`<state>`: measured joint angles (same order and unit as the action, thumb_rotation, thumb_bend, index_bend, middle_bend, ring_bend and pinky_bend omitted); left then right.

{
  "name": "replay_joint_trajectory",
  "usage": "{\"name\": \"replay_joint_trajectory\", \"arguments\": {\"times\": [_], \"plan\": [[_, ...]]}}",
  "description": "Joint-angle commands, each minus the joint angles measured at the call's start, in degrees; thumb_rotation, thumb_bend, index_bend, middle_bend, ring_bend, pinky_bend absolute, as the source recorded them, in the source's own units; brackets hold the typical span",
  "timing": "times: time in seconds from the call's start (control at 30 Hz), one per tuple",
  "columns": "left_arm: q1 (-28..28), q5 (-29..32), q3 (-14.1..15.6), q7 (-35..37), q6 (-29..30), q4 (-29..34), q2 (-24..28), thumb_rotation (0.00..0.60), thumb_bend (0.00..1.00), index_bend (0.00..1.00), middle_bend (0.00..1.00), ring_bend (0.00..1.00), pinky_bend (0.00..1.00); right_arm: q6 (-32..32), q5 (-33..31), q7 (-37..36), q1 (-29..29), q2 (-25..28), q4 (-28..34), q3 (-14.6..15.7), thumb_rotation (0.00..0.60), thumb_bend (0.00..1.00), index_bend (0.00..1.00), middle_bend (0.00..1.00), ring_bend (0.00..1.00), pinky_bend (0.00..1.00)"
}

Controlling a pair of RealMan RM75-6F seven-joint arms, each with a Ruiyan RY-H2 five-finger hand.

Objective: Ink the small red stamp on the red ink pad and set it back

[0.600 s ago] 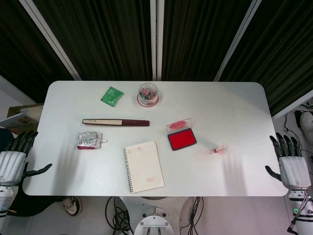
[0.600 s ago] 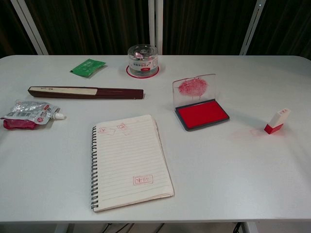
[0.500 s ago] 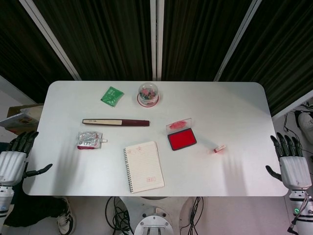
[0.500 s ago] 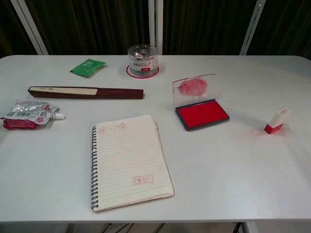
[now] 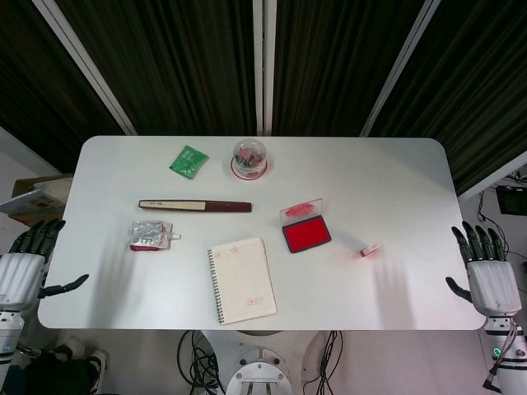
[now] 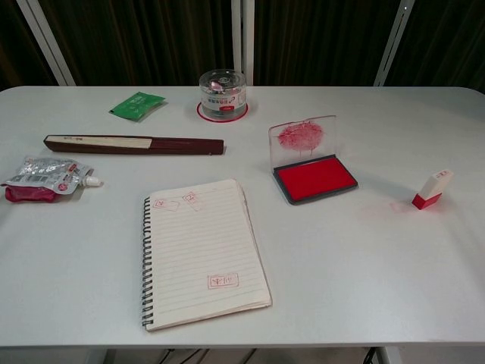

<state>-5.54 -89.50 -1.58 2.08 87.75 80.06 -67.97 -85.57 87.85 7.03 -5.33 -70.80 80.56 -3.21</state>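
The small red stamp (image 5: pixel 370 249) (image 6: pixel 431 189) lies tilted on the table, right of the red ink pad (image 5: pixel 306 234) (image 6: pixel 315 178). The pad is open, its clear lid propped up behind it and smeared red. My right hand (image 5: pixel 489 276) hangs off the table's right edge, fingers spread, holding nothing, well right of the stamp. Off the left edge my left hand (image 5: pixel 23 267) is also open and empty. Neither hand shows in the chest view.
A spiral notebook (image 5: pixel 241 281) (image 6: pixel 201 251) with red stamp marks lies at the front centre. A closed folding fan (image 5: pixel 195 205), a foil pouch (image 5: pixel 151 236), a green packet (image 5: pixel 188 160) and a round clear box (image 5: pixel 249 158) lie on the white table (image 5: pixel 395 189).
Both hands have shifted only slightly beside the table. The stamp, ink pad and other objects have not moved.
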Motion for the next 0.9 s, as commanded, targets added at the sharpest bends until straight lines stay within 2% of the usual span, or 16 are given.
{"name": "replay_joint_trajectory", "arguments": {"times": [0.03,0.37,0.43,0.5,0.57,0.6,0.63,0.67,0.73,0.9], "plan": [[0.04,0.22,0.00,0.07,-0.13,-0.29,-0.26,0.253,0.09,0.01,0.08,0.08,0.19,2.32,0.39,3.52,-1.73,0.78,1.86,-0.17,0.600,0.07,0.00,0.00,0.00,0.00],[-0.22,-0.12,0.24,0.27,-0.49,-0.72,-0.84,0.252,0.09,0.01,0.08,0.08,0.19,9.40,1.05,12.88,-6.98,3.55,8.73,-0.71,0.600,0.07,0.00,0.00,0.00,0.00],[-0.19,-0.16,0.32,0.26,-0.50,-0.70,-0.78,0.252,0.09,0.01,0.08,0.08,0.19,11.30,0.62,14.48,-8.25,3.51,9.22,-0.94,0.600,0.07,0.00,0.00,0.03,0.01],[-0.17,-0.13,0.41,0.27,-0.59,-0.74,-0.78,0.254,0.09,0.01,0.08,0.08,0.19,12.64,0.37,16.04,-9.41,3.17,9.03,-1.30,0.600,0.07,0.00,0.01,0.12,0.12],[-0.13,-0.10,0.49,0.38,-0.66,-0.84,-0.86,0.253,0.09,0.01,0.08,0.08,0.19,13.88,0.70,16.64,-10.77,2.50,8.76,-1.54,0.600,0.07,0.00,0.07,0.35,0.44],[-0.11,-0.08,0.53,0.43,-0.68,-0.92,-0.91,0.251,0.09,0.01,0.08,0.08,0.19,13.83,1.38,16.57,-11.29,2.06,8.30,-1.65,0.600,0.07,0.00,0.13,0.48,0.64],[-0.08,-0.03,0.58,0.49,-0.74,-1.04,-0.98,0.251,0.09,0.01,0.08,0.08,0.19,14.33,1.32,16.68,-11.68,1.54,7.97,-1.57,0.600,0.07,0.00,0.22,0.66,0.85],[-0.07,0.02,0.61,0.54,-0.82,-1.12,-1.02,0.251,0.09,0.01,0.08,0.08,0.19,15.24,0.94,16.71,-12.01,1.41,8.26,-1.39,0.600,0.07,0.01,0.28,0.78,0.96],[-0.08,0.14,0.61,0.67,-0.95,-1.33,-1.10,0.251,0.09,0.01,0.08,0.08,0.19,17.80,-0.08,17.25,-13.06,1.43,8.97,-1.12,0.600,0.08,0.05,0.32,0.90,1.00],[-0.23,0.37,0.59,1.14,-1.40,-1.93,-1.43,0.250,0.09,0.01,0.08,0.08,0.19,20.22,-1.06,20.77,-15.00,-0.28,7.18,-1.22,0.600,0.08,0.20,0.32,0.94,1.00]]}}
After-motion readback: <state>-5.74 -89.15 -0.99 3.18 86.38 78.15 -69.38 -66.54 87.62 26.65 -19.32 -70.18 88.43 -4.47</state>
